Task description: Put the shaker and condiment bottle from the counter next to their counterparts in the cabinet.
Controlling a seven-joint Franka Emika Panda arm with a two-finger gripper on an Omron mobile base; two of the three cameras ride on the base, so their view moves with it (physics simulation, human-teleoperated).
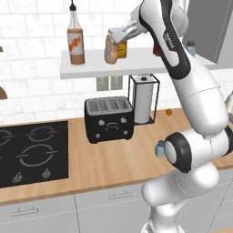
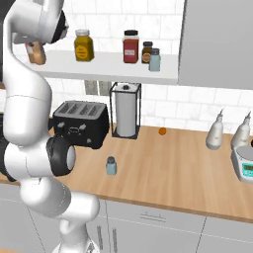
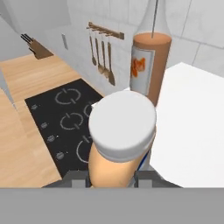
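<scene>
Hand view, nearest first: small orange condiment bottle (image 3: 120,144) with white cap, pinched between the two dark fingertips (image 3: 78,180) at the bottom edge, jaws drawn in tight against its sides. Just beyond, tall sauce bottle (image 3: 148,65) with orange label and reddish contents, standing upright on the white cabinet shelf (image 3: 192,127). Below and to the left, black hob (image 3: 61,118) set into the wooden counter (image 3: 22,144); farther back, utensil rail (image 3: 105,33) and knife block (image 3: 37,48) against the wall.

Left base view: blue-grey shaker (image 1: 159,148) standing on the counter (image 1: 113,164) near the front edge, partly hidden by the arm's dark joint. Behind it, black toaster (image 1: 109,119) and paper-towel holder (image 1: 144,104), a small orange ball (image 1: 169,112) by the wall. Higher up, gripper (image 1: 113,45) holding the stubby bottle (image 1: 110,50) over the shelf board (image 1: 91,68), to the right of the tall bottle (image 1: 76,43) and apart from it; whether its base touches the board, hard to tell from this angle.

Right base view: shaker (image 2: 111,166) alone on open worktop, well apart from the toaster (image 2: 81,123). On the shelf (image 2: 99,69) from left: held bottle (image 2: 35,53) mostly behind the arm, yellow jar (image 2: 84,45), red jar (image 2: 131,47), dark jar (image 2: 147,52), pale blue-grey shaker (image 2: 155,60). Grey door panel (image 2: 217,42) at the shelf's right end. Far right on the counter, two white bottles (image 2: 216,132) and a scale (image 2: 244,165).
</scene>
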